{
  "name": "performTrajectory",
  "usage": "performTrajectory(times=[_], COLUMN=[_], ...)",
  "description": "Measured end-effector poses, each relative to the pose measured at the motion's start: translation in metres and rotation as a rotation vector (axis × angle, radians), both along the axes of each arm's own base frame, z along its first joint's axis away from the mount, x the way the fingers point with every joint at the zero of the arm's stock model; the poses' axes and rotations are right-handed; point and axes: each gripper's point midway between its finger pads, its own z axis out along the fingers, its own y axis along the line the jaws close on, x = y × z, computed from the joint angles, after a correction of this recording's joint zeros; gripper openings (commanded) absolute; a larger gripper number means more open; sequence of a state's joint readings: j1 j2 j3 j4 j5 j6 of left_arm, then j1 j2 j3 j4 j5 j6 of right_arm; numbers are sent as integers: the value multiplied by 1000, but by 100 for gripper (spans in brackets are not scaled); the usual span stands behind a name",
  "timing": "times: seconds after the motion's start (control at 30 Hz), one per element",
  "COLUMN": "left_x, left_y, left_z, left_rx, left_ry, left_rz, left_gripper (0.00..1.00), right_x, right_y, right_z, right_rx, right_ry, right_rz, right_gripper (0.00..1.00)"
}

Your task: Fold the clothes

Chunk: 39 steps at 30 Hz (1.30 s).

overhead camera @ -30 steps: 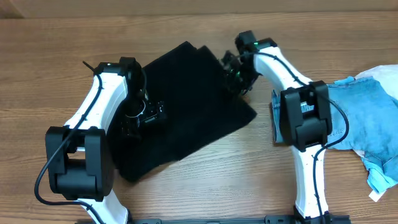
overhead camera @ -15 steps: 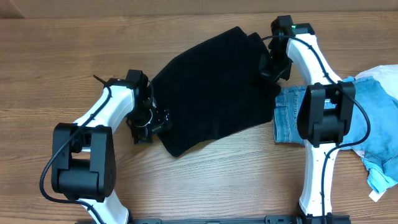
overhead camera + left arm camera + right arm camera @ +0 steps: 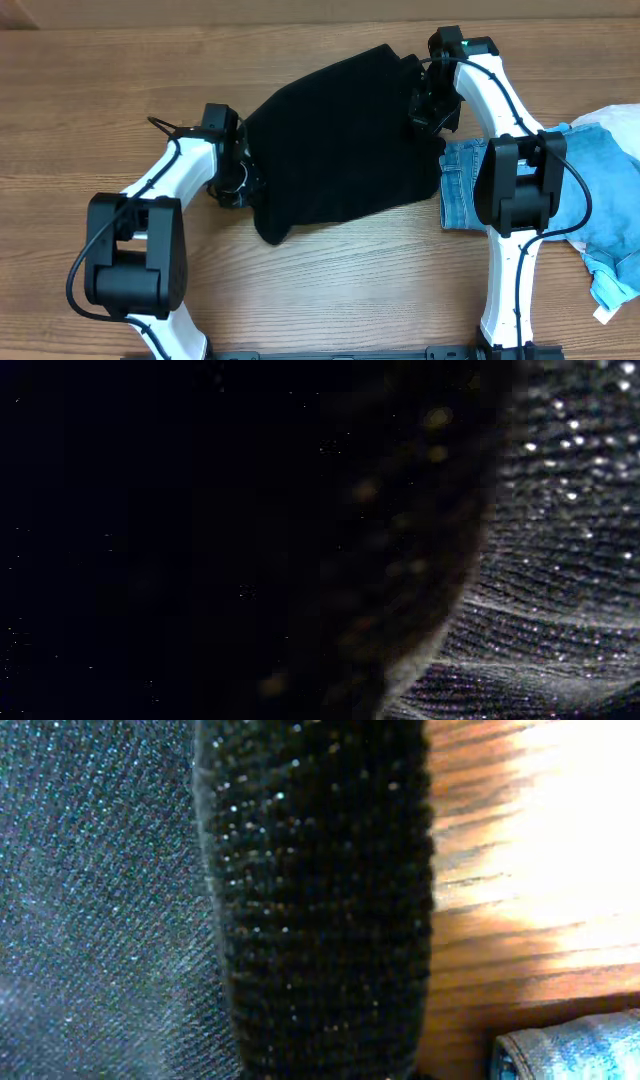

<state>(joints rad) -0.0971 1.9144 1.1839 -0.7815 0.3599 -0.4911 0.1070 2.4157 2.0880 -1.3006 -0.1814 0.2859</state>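
The clothes are a large black knit garment [image 3: 340, 140] spread across the table's middle, and light-blue denim [image 3: 462, 185] just right of it. My left gripper [image 3: 243, 185] sits at the garment's left edge and is shut on the fabric. The left wrist view is almost filled by dark knit [image 3: 560, 560] pressed against the lens. My right gripper [image 3: 425, 112] is at the garment's far right corner, shut on it. In the right wrist view a ribbed black band [image 3: 320, 900] runs down into the jaws, with a denim corner [image 3: 570, 1055] at the lower right. No fingers show in either wrist view.
A crumpled pile of light-blue cloth [image 3: 605, 200] lies at the right edge of the wooden table [image 3: 330, 290], behind the right arm's base. Both arm bases stand near the front edge.
The right gripper dragged the black garment rightward and toward the back. The left gripper, open over the cloth a second ago, has shut on its left edge.
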Motion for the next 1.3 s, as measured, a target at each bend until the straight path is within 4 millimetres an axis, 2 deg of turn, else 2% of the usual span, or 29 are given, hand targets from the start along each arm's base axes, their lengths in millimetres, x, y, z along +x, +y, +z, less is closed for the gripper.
performTrajectory(times=[0.1,0.17,0.2,0.27,0.37,0.4,0.43,0.53,0.6,0.67,0.73,0.77,0.8,0.9,0.93,1.0,1.07,1.13,1.2,1.23,1.3], left_x=[18,23,24,29,46,53,62,86,91,88,83,80,81,79,78,74,70,61,58,56,53], left_y=[50,100,114,134,153,159,168,184,187,181,167,155,142,126,123,122,121,122,125,125,124], left_z=[0,0,0,5,22,28,37,67,79,84,85,85,86,85,85,84,84,83,83,82,82], left_rx=[3,1,-3,-4,33,56,92,148,159,155,144,137,130,122,119,115,112,107,106,105,103], left_ry=[-35,-47,-53,-83,-141,-163,-195,-279,-293,-273,-243,-227,-227,-217,-212,-198,-178,-140,-129,-120,-108], left_rz=[131,248,275,290,284,277,268,259,253,234,190,157,121,74,68,66,65,70,78,78,77], left_gripper=[4,8,11,17,26,29,36,45,51,58,68,79,84,89,90,91,91,91,91,91,91], right_x=[-3,-8,-12,-21,-28,-30,-33,-43,-39,-31,-30,-28,-27,-25,-23,-22,-22,-26,-34,-42,-59], right_y=[3,19,27,34,29,23,16,-1,0,11,15,13,12,11,15,32,60,107,144,173,213], right_z=[1,3,3,5,4,3,3,4,13,28,34,34,36,53,67,86,91,93,95,97,99], right_rx=[20,64,73,82,51,19,-17,-118,-164,-184,-191,-196,-198,-185,-175,-165,-156,-139,-117,-92,-50], right_ry=[15,34,51,90,128,142,158,203,158,75,53,43,37,-7,-50,-113,-162,-223,-265,-292,-324], right_rz=[-17,-11,-16,-34,-77,-101,-131,-234,-254,-238,-231,-231,-225,-171,-126,-49,25,131,207,261,340], right_gripper=[4,4,4,4,4,4,4,4,4,4,4,4,4,4,4,4,4,4,7,8,10])
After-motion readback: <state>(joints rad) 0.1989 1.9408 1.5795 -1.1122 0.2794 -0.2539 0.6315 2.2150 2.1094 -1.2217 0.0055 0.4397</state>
